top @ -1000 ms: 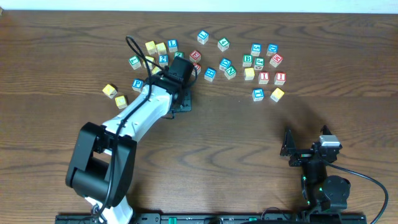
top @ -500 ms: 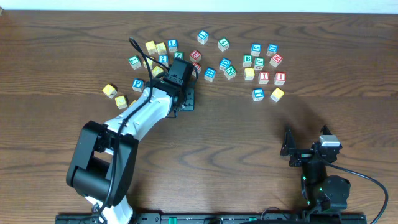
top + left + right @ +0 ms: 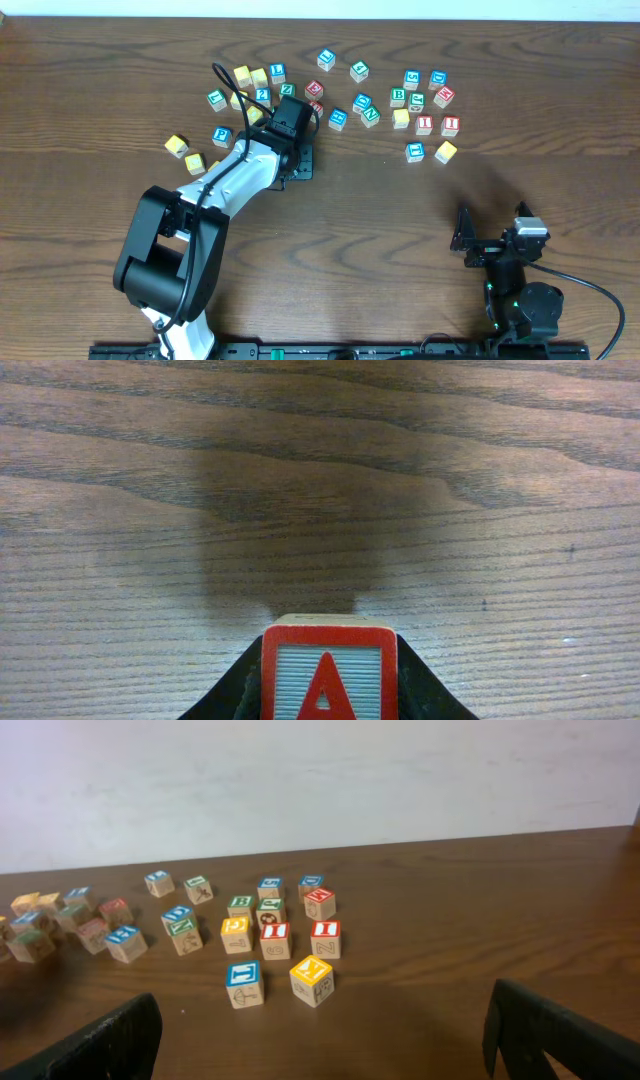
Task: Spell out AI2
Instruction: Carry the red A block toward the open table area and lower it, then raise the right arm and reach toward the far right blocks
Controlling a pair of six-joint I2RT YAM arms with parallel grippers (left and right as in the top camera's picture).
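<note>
My left gripper (image 3: 298, 165) is shut on a wooden block with a red A (image 3: 328, 675), held low over bare wood just in front of the block pile. In the overhead view the arm hides this block. Two red I blocks (image 3: 424, 125) (image 3: 450, 125) sit side by side in the right cluster and also show in the right wrist view (image 3: 275, 932). A blue block that reads like a 2 (image 3: 262, 95) lies in the left cluster. My right gripper (image 3: 320, 1040) is open and empty near the front right (image 3: 470, 243).
Several letter blocks are scattered along the far half of the table. A blue block (image 3: 244, 976) and a yellow block (image 3: 311, 974) lie nearest my right gripper. Two yellow blocks (image 3: 177, 146) (image 3: 194, 162) sit left of the left arm.
My left arm has shifted slightly to the right with the A block still in its jaws. The right arm has not moved.
</note>
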